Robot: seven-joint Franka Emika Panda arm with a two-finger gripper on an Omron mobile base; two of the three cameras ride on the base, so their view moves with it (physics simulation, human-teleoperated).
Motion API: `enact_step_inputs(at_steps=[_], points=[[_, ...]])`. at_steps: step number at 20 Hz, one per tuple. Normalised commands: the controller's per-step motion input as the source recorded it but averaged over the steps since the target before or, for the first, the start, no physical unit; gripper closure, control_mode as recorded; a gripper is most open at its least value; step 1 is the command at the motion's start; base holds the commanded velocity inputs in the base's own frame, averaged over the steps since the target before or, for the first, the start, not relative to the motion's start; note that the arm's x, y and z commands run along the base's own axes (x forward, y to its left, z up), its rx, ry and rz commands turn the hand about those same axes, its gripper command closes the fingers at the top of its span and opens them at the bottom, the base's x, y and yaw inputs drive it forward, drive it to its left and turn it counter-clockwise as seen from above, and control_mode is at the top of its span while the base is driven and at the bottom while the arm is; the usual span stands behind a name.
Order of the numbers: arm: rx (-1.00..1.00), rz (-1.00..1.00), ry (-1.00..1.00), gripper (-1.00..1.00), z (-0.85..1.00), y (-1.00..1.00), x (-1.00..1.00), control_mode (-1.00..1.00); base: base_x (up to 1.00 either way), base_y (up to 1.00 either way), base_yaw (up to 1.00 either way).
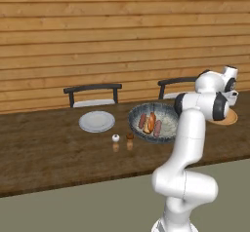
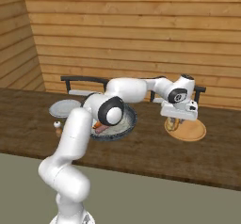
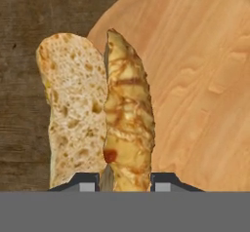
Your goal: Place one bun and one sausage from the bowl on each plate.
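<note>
My gripper [image 3: 125, 181] is shut on a split bun [image 3: 122, 119], its golden crust showing between the two finger tips and its pale crumb side to the left, outside the left finger. The bun hangs over the left edge of a round wooden plate [image 3: 195, 80]; I cannot tell whether it touches the plate. From the right base view the hand [image 2: 175, 120] points down over that wooden plate [image 2: 194, 132]. The bowl [image 1: 168, 124] sits mid-table with sausages [image 1: 142, 121] and another bun [image 1: 151, 124] in it. A flat light-grey plate [image 1: 96, 121] lies to its left.
Two small shakers [image 1: 115, 138] [image 1: 130, 136] stand in front of the bowl. Two dark chairs [image 1: 93, 93] stand behind the dark wooden table [image 1: 49, 153], against a plank wall. My own arm crosses above the bowl [image 2: 133, 117] in the right base view.
</note>
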Motion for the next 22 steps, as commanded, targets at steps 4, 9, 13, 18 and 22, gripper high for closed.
enact_step_inputs(at_steps=[4,9,13,18,22], points=[[-0.02,0.0,0.0,1.0,-0.29,-0.03,0.04,-1.0,0.0,0.0,0.0],[0.0,0.0,0.0,1.0,-0.06,-0.03,0.0,-1.0,0.0,0.0,0.0],[0.0,0.0,0.0,-1.0,0.0,-0.08,0.04,-1.0,0.0,0.0,0.0],[0.0,0.0,0.0,-1.0,0.0,-0.02,0.0,-1.0,0.0,0.0,0.0],[0.0,0.0,0.0,-1.0,0.0,0.0,0.0,-1.0,0.0,0.0,0.0]])
